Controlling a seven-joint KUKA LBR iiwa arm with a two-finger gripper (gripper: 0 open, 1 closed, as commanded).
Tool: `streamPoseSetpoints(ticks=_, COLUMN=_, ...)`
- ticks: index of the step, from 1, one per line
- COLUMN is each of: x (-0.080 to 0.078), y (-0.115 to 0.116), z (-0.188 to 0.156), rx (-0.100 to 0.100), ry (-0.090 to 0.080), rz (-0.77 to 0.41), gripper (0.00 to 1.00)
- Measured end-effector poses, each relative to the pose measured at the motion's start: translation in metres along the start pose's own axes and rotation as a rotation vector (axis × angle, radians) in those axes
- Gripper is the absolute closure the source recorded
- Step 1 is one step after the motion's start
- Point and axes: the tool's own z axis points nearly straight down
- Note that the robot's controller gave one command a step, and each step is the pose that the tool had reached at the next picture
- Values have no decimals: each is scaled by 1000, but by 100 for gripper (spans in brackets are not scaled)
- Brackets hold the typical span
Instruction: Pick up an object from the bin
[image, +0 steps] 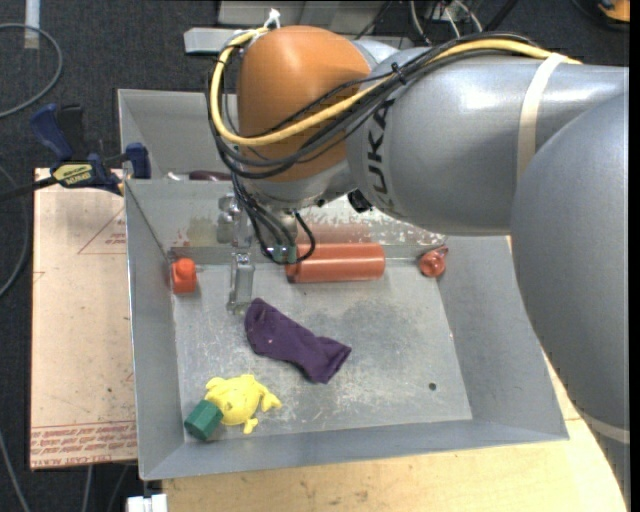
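gripper (240, 292), open or closed we cannot tell, hangs just beside the purple cloth (296, 343); we should centre over its bunched end first.

One each: purple cloth (295, 343), yellow toy (243, 399), green block (203, 421), orange block (183, 275), reddish cylinder (337, 265), small red ball (432, 262).

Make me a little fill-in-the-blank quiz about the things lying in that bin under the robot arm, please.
1. The crumpled cloth in the middle of the bin is ____.
2. The green block lies against a toy coloured ____.
3. In the picture, the orange cylinder lies to the ____ of the gripper.
Missing words: purple; yellow; right.
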Motion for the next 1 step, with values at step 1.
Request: streamPoseSetpoints(ticks=1, x=-1, y=-1, z=-5, rx=-1, ry=-6, rz=3, gripper=0)
